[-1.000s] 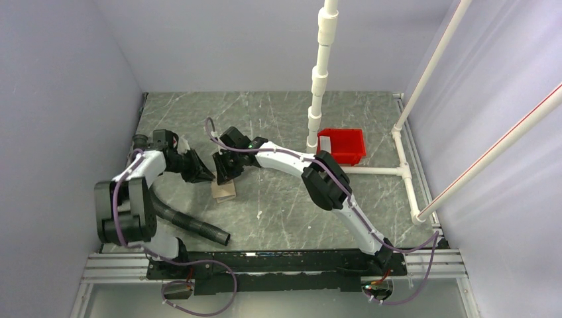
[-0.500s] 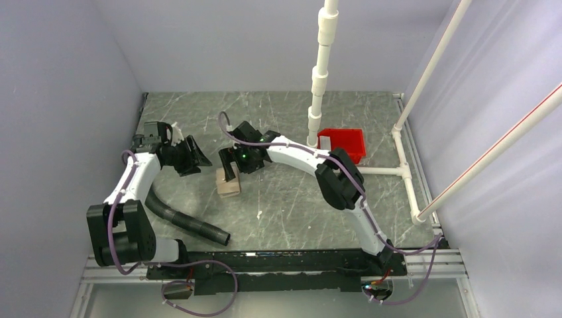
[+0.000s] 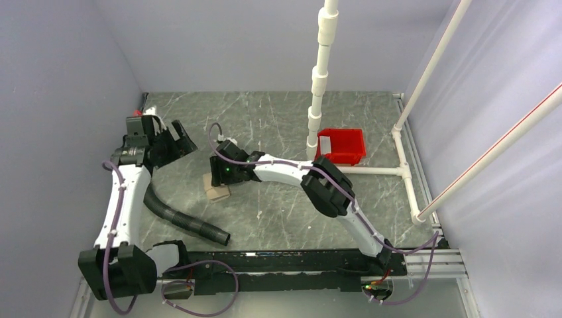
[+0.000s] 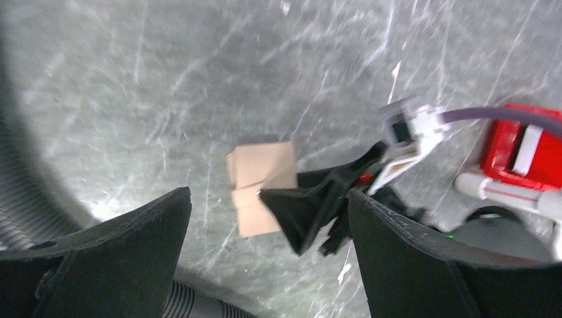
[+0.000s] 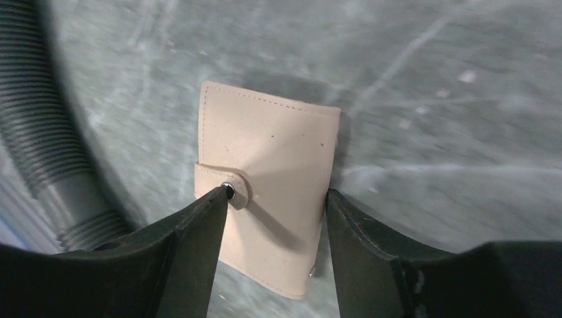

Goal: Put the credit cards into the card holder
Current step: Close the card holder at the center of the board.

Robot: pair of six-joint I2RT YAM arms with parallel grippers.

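The card holder (image 5: pixel 272 185) is a tan folded wallet with its snap tab fastened, lying flat on the grey marble table (image 3: pixel 278 205). My right gripper (image 5: pixel 275 195) hangs over it, open, one finger at the snap and the other at the opposite edge. From above, the right gripper (image 3: pixel 221 180) covers part of the card holder (image 3: pixel 215 193). My left gripper (image 3: pixel 177 136) is open and empty at the back left; its view looks down on the card holder (image 4: pixel 255 175). A pale flat piece (image 3: pixel 327 141), possibly one of the credit cards, lies in the red tray (image 3: pixel 344 147).
A black corrugated hose (image 3: pixel 179 218) curves across the table left of the card holder, close to the right gripper's left finger (image 5: pixel 192 245). A white pipe frame (image 3: pixel 318 99) rises at the back, with pipes (image 3: pixel 378 171) running along the table to the right.
The left gripper let go, opened wide and drew back to the far left. The right gripper opened, slid left with the card holder, and has narrowed around it.
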